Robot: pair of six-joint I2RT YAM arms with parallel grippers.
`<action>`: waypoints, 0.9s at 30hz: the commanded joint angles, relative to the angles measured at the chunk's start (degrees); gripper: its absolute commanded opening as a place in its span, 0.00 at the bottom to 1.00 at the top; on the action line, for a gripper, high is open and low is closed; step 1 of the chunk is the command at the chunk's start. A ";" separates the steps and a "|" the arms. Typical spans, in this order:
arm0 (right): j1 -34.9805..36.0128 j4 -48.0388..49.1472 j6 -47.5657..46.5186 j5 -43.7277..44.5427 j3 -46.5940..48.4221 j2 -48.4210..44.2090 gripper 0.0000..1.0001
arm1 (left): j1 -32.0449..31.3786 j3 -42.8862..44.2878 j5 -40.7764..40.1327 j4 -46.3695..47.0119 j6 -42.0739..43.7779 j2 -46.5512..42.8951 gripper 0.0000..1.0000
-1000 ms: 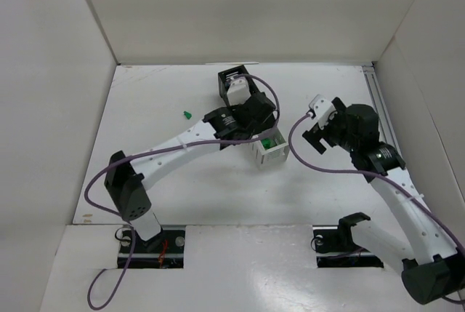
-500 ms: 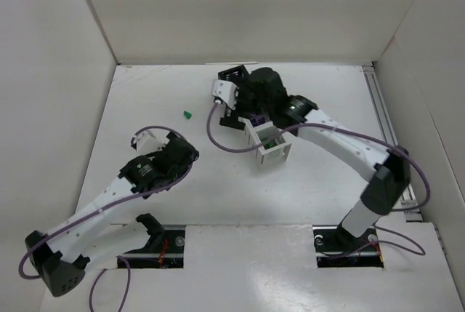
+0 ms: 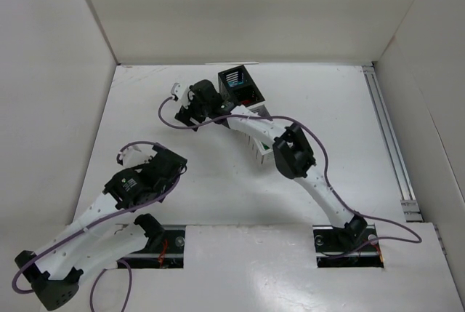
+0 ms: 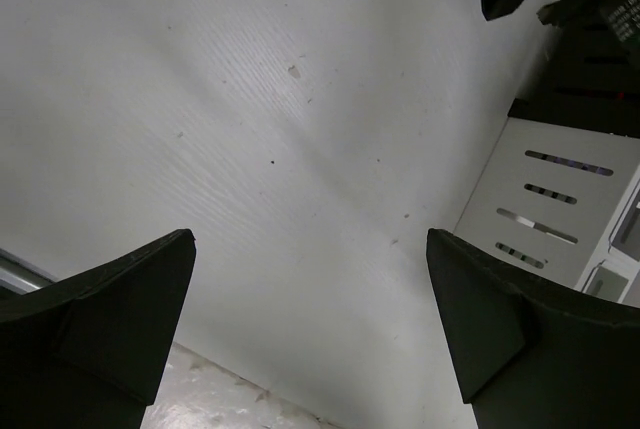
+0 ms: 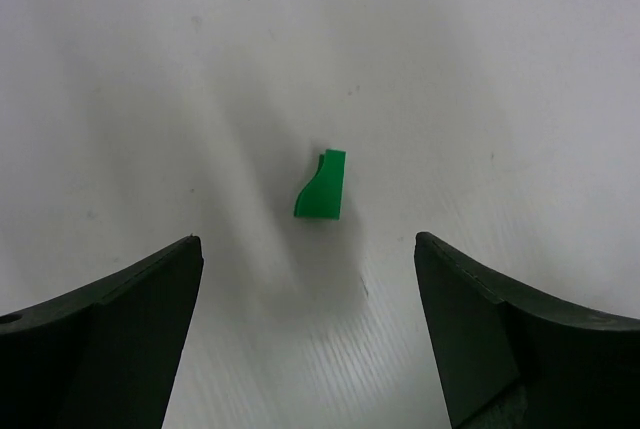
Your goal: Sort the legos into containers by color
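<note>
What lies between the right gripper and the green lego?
Nothing but bare white table. The right wrist view shows the green lego lying apart from the right gripper, just ahead of its open jaws.

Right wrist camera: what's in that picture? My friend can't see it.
A tiny green lego lies alone on the white table. The right gripper hangs over it, its two black fingers wide open on either side, not touching it.
</note>
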 commanded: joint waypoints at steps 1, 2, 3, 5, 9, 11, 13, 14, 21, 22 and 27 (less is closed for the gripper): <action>0.70 5.33 6.09 2.78 9.27 3.27 0.91 | 0.15 0.67 -1.05 -2.85 -1.50 -0.22 1.00; 0.70 5.95 6.10 2.78 9.29 4.08 0.91 | 0.15 0.67 -1.05 -2.32 -0.98 -0.91 1.00; 0.18 8.04 6.97 2.78 9.29 5.31 0.91 | 0.15 -0.11 -1.05 -1.54 -0.97 -0.92 1.00; 0.18 8.94 7.77 2.78 10.16 6.72 0.87 | 0.15 -0.74 -1.05 -0.48 -0.97 -1.62 1.00; 0.18 9.47 7.77 1.99 12.63 9.71 0.79 | 0.15 -1.26 -1.05 0.14 -0.45 -2.76 1.00; 0.18 9.47 8.56 1.46 12.63 11.12 0.69 | 0.15 -1.26 -1.05 0.14 -0.45 -2.76 1.00; 0.18 9.47 8.56 1.46 12.11 11.12 0.61 | 0.15 -1.26 -1.57 0.14 -0.45 -2.76 1.00; -0.35 9.47 9.17 1.46 12.11 11.12 0.59 | 0.15 -1.26 -1.58 0.14 -0.45 -2.76 1.00; -0.35 7.19 10.32 1.46 8.85 10.59 0.57 | 0.15 -1.26 -1.58 -1.00 -1.50 -3.29 1.00; -0.35 6.58 10.93 2.07 8.85 10.59 0.57 | 0.15 -1.26 -1.58 -1.00 -1.50 -3.29 1.00; -0.35 6.04 11.99 2.69 6.66 10.07 0.53 | 0.15 -0.65 -1.58 -1.53 -1.50 -3.29 1.00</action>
